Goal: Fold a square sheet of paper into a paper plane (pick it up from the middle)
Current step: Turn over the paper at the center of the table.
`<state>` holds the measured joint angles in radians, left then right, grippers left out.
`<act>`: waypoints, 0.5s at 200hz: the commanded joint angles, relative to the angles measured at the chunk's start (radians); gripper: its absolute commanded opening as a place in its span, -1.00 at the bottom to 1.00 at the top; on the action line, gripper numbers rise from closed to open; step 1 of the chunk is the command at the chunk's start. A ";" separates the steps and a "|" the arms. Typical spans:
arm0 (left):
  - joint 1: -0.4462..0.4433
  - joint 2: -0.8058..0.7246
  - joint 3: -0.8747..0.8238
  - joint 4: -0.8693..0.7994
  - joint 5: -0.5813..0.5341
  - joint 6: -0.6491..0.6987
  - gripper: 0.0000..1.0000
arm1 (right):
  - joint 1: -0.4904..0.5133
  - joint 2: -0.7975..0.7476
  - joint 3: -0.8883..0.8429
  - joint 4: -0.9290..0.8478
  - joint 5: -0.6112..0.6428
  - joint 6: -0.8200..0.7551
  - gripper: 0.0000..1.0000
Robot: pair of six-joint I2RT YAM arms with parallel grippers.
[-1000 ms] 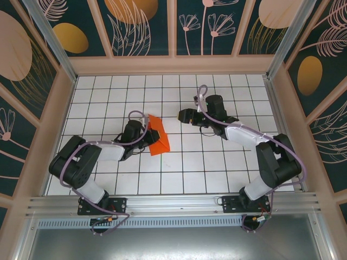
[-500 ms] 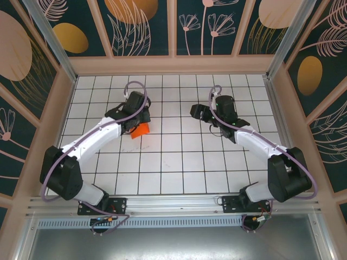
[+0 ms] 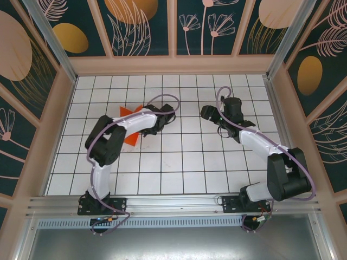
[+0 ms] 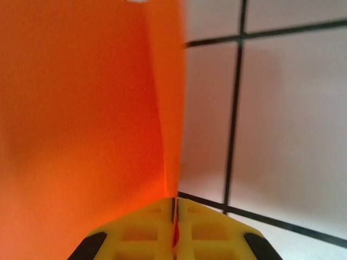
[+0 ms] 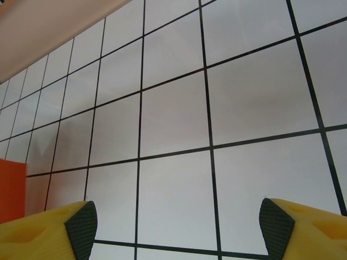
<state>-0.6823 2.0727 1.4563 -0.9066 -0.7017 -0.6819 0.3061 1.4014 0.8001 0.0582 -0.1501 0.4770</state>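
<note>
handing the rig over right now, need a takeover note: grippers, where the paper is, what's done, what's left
Left gripper: shut, pinching the orange-red paper between its fingers.
Right gripper: open, holding nothing, over bare grid floor right of centre.
Paper: left of centre in the top view, partly under the left arm; its corner shows at the left edge of the right wrist view.
Done: paper picked up and creased at least once; a fold line runs up from the left fingers.
Left: no slim dart yet, so the remaining folds and set-down.
</note>
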 commanded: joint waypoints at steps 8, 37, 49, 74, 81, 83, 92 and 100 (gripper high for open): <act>-0.045 0.086 0.087 -0.052 -0.018 -0.030 -0.80 | -0.021 -0.009 -0.009 -0.014 0.020 -0.008 0.62; -0.057 0.104 0.095 0.018 0.051 -0.018 -0.62 | -0.030 -0.001 -0.014 -0.013 0.015 -0.002 0.62; -0.056 0.097 0.088 0.063 0.087 -0.009 -0.56 | -0.033 0.006 -0.012 -0.014 0.008 0.000 0.61; -0.057 0.064 0.083 0.141 0.169 0.007 -0.25 | -0.036 0.022 -0.004 -0.017 -0.007 0.006 0.61; -0.057 0.041 0.077 0.178 0.208 0.019 -0.17 | -0.036 0.026 0.001 -0.021 -0.012 0.008 0.60; -0.057 0.035 0.074 0.195 0.219 0.025 -0.15 | -0.037 0.027 0.003 -0.021 -0.014 0.008 0.61; -0.056 -0.008 0.045 0.282 0.292 0.058 -0.07 | -0.037 0.031 0.006 -0.027 -0.020 0.010 0.61; -0.054 -0.053 0.004 0.377 0.373 0.088 0.03 | -0.035 0.031 0.009 -0.029 -0.026 0.009 0.61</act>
<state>-0.7345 2.1403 1.5146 -0.7872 -0.5480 -0.6605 0.2790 1.4174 0.7998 0.0456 -0.1555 0.4778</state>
